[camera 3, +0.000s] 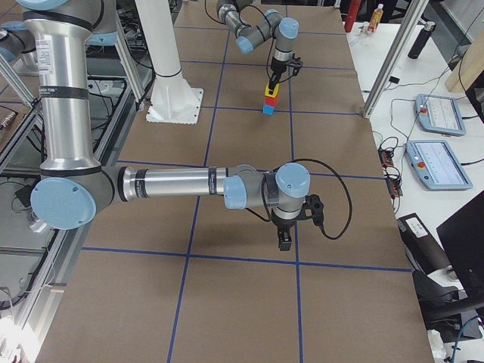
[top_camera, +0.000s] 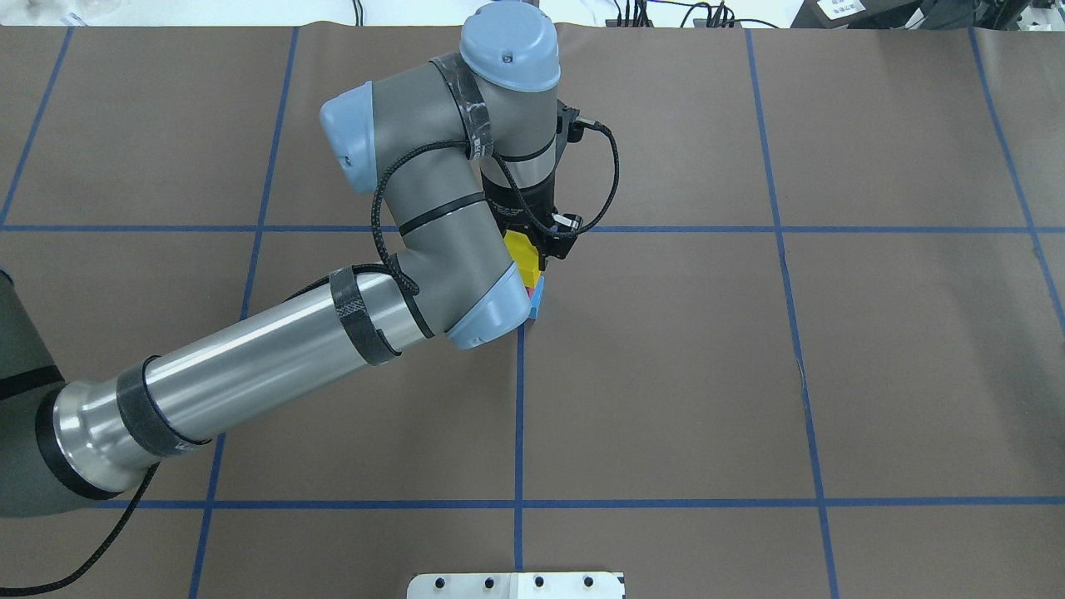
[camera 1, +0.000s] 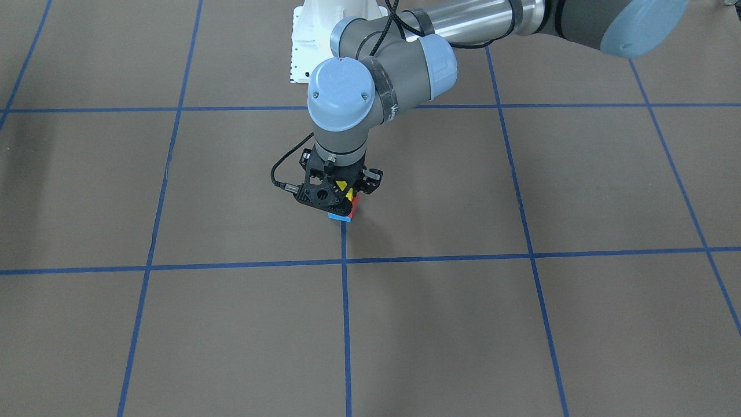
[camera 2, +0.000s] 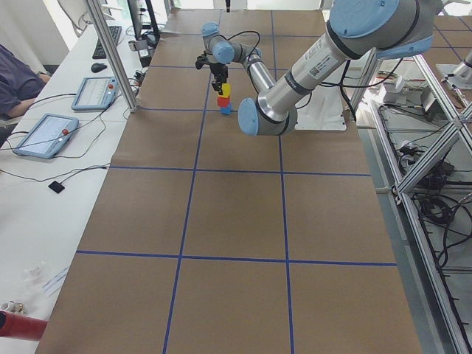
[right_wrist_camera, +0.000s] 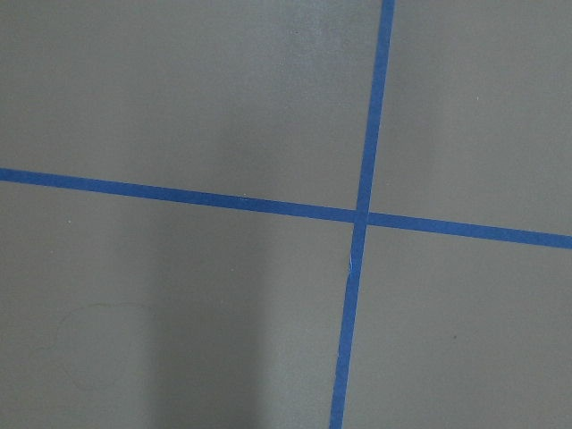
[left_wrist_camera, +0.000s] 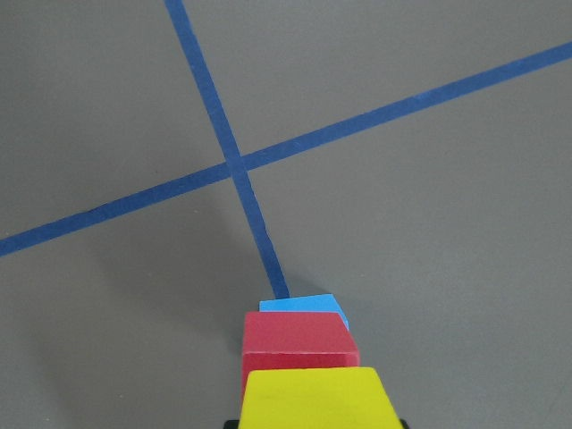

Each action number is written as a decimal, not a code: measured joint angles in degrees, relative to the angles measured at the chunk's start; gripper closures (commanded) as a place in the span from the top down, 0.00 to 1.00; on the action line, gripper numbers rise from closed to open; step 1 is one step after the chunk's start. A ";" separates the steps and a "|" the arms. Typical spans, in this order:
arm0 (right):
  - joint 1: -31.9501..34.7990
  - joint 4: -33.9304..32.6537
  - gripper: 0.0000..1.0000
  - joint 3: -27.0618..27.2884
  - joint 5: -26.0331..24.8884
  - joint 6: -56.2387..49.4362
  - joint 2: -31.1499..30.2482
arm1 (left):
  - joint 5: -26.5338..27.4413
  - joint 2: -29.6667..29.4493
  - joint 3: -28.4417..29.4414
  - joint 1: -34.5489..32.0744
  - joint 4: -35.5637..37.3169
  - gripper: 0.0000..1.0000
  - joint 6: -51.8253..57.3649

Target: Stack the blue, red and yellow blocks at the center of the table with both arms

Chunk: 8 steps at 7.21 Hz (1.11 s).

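A stack stands at the table's centre on a blue tape line: the blue block (camera 1: 340, 217) at the bottom, the red block (camera 1: 354, 201) on it, the yellow block (camera 1: 343, 185) on top. The left wrist view shows the yellow block (left_wrist_camera: 313, 398), the red block (left_wrist_camera: 298, 340) and the blue block (left_wrist_camera: 299, 305) from above. My left gripper (top_camera: 526, 254) points straight down and is opening around the yellow block (top_camera: 521, 249), which rests on the red one. My right gripper (camera 3: 283, 240) hangs low over bare table far from the stack; I cannot tell whether it is open or shut.
Blue tape lines (right_wrist_camera: 362, 214) grid the brown table cover. The white robot base plate (top_camera: 516, 585) sits at the near edge. Teach pendants (camera 2: 44, 133) lie on a side bench beyond metal posts (camera 2: 110, 51).
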 measured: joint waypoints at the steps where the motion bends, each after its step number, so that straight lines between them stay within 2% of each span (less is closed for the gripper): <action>1: 0.00 0.00 1.00 0.00 -0.04 0.00 0.02 | 0.81 0.03 0.00 0.41 -0.39 1.00 -0.27; 4: 0.00 -0.02 1.00 0.10 0.00 0.00 0.18 | 1.69 0.06 -0.52 0.58 -0.48 1.00 -0.64; 5: 0.07 -0.08 1.00 0.12 -0.02 -0.02 0.26 | 1.58 0.09 -2.35 -0.45 1.03 1.00 -0.72; 7: 0.60 -0.18 1.00 0.27 0.11 -0.48 0.28 | 1.30 1.48 -12.98 -3.82 10.83 1.00 -0.14; 8: 1.27 -0.19 1.00 0.39 0.38 -1.01 0.06 | 1.10 5.87 -21.23 -5.76 14.72 1.00 0.41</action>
